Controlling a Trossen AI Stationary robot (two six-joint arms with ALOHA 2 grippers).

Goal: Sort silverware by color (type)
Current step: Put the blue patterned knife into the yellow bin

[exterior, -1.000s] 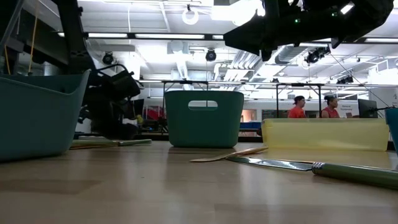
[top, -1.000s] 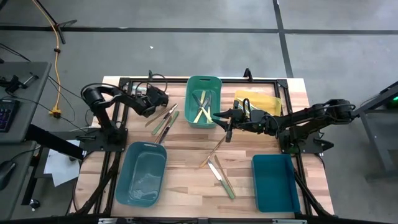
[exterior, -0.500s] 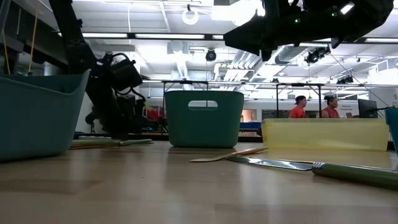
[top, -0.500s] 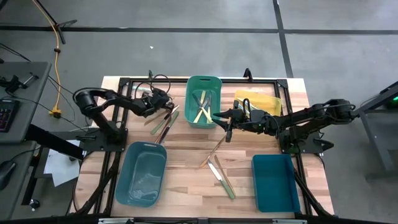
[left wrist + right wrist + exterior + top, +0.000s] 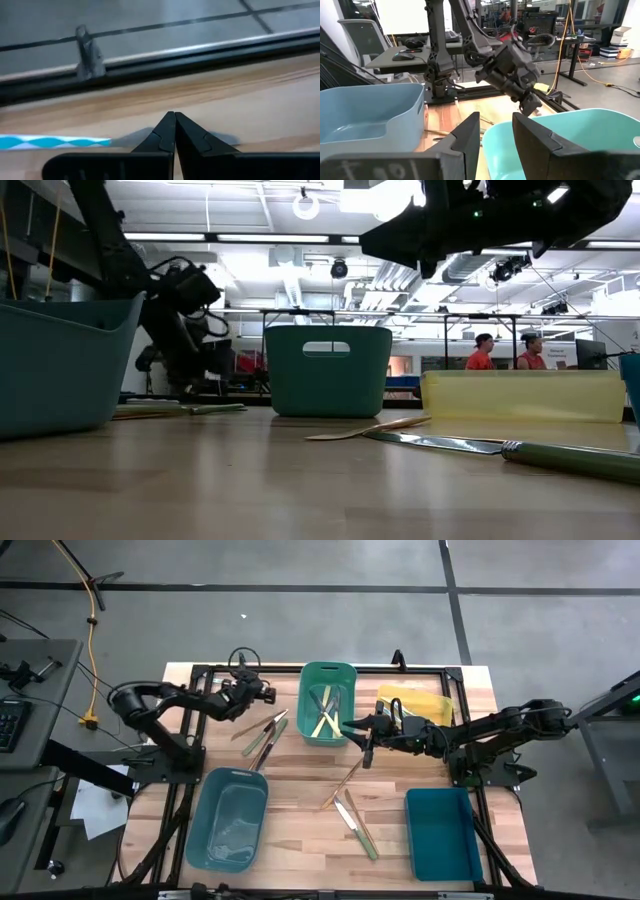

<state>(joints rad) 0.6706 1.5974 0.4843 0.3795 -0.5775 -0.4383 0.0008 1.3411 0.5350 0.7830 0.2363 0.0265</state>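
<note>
Left wrist view: shut left pincer (image 5: 175, 131) over table with a blue-and-white-handled utensil on it, no writing.

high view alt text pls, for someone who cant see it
Seen from above, a wooden table holds scattered silverware and four bins. The left gripper, shut and empty, sits near the far edge, while the right gripper, open and empty, hovers beside the green bin that already holds several pieces.
</note>
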